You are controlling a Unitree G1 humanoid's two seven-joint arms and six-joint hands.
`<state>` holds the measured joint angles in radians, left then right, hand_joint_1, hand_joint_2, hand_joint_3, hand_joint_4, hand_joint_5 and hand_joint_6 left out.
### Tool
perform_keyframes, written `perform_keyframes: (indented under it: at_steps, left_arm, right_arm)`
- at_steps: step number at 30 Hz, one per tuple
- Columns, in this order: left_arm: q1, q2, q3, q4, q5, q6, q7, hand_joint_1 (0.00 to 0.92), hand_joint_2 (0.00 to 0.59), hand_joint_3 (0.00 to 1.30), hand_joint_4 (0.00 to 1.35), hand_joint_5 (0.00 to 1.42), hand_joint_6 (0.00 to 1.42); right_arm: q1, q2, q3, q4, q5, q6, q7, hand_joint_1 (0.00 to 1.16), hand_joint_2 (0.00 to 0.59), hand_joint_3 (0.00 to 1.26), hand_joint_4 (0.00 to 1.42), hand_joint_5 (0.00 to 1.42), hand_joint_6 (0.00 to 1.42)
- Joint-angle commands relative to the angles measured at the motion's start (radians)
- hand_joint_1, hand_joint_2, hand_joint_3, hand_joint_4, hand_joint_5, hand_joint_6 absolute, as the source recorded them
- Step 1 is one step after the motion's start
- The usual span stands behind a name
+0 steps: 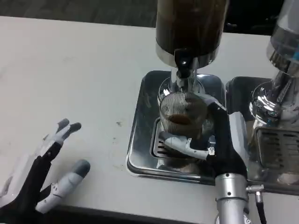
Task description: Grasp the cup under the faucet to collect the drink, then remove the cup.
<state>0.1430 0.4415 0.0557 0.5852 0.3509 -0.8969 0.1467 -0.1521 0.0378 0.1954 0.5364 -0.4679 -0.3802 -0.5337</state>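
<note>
we begin with the white surface [70, 70], which carries everything here. on its far right side stands the dark drink dispenser [191, 25], and a second dispenser [280, 60] sits just beside it, further right. under the dark one lies a shiny metal drip tray [145, 154] with a slotted grate near its middle.

the ribbed clear cup [182, 114] is held above that tray, right under the faucet [183, 70], and we can see a little brown drink pooled inside it — so we judge the collecting step is under way, not finished. how full the cup should get we cannot tell.

our right robot hand [205, 140] reaches in from the near right and grips the cup: white fingers [180, 143] wrap across its near side while the black part of the hand presses against its right side. our left robot hand [49, 172] hovers above the surface at the near left, well apart from the tray, fingers spread and holding nothing.

to do this step well, we would keep the cup upright and centred beneath the faucet while the drink runs, with a steady hold, since the ribbed wall looks thin and might flex. when removing it we would draw it level toward the near side — clear of the faucet and tray rim — so nothing spills.
</note>
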Motion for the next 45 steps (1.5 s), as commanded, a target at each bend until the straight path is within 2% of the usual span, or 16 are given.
perform_keyframes:
  at_steps: [1, 7, 18, 23, 27, 32, 36, 40, 45]
  left_arm:
    - [-0.011, -0.001, -0.021, 0.002, -0.003, -0.013, -0.010, 0.000, 0.150, 0.17, 0.00, 0.11, 0.00]
    - [-0.012, 0.002, -0.035, 0.004, -0.005, -0.014, -0.010, 0.000, 0.150, 0.17, 0.00, 0.11, 0.00]
    - [0.000, 0.028, -0.041, -0.020, 0.011, -0.021, -0.019, 0.000, 0.150, 0.17, 0.00, 0.11, 0.00]
    - [0.044, 0.091, -0.027, -0.163, 0.121, 0.029, -0.011, 0.000, 0.146, 0.08, 0.00, 0.05, 0.00]
    - [0.125, 0.151, 0.018, -0.353, 0.257, 0.132, -0.004, 0.000, 0.143, 0.00, 0.00, 0.00, 0.00]
    - [0.211, 0.193, 0.049, -0.493, 0.316, 0.238, -0.037, 0.000, 0.131, 0.00, 0.00, 0.00, 0.00]
    - [0.282, 0.226, 0.060, -0.567, 0.343, 0.284, -0.062, 0.000, 0.131, 0.00, 0.00, 0.00, 0.00]
    - [0.363, 0.240, 0.071, -0.628, 0.359, 0.299, -0.061, 0.000, 0.131, 0.00, 0.00, 0.00, 0.00]
    - [0.433, 0.234, 0.076, -0.670, 0.372, 0.303, -0.053, 0.000, 0.131, 0.00, 0.00, 0.00, 0.00]
  right_arm:
    - [0.011, 0.002, 0.000, -0.058, -0.005, -0.005, -0.020, 1.09, 0.101, 0.76, 0.79, 0.90, 1.23]
    - [0.059, 0.001, -0.004, -0.110, -0.001, 0.009, -0.011, 1.08, 0.099, 0.77, 0.81, 0.91, 1.25]
    - [0.196, -0.008, 0.006, -0.300, -0.017, 0.040, 0.013, 1.07, 0.099, 0.80, 0.85, 0.93, 1.28]
    - [0.244, -0.012, 0.006, -0.392, -0.013, 0.055, 0.047, 1.06, 0.098, 0.80, 0.86, 0.93, 1.30]
    - [0.287, -0.022, 0.008, -0.462, -0.013, 0.059, 0.079, 1.05, 0.103, 0.81, 0.86, 0.93, 1.31]
    - [0.331, -0.032, 0.012, -0.520, -0.013, 0.064, 0.110, 1.03, 0.110, 0.81, 0.86, 0.95, 1.32]
    - [0.355, -0.044, 0.016, -0.566, -0.008, 0.068, 0.150, 1.02, 0.110, 0.81, 0.88, 0.95, 1.34]
    - [0.393, -0.063, 0.017, -0.633, -0.012, 0.067, 0.186, 1.01, 0.110, 0.82, 0.89, 0.96, 1.34]
    - [0.448, -0.069, 0.018, -0.706, 0.000, 0.072, 0.230, 1.01, 0.110, 0.82, 0.90, 0.97, 1.36]
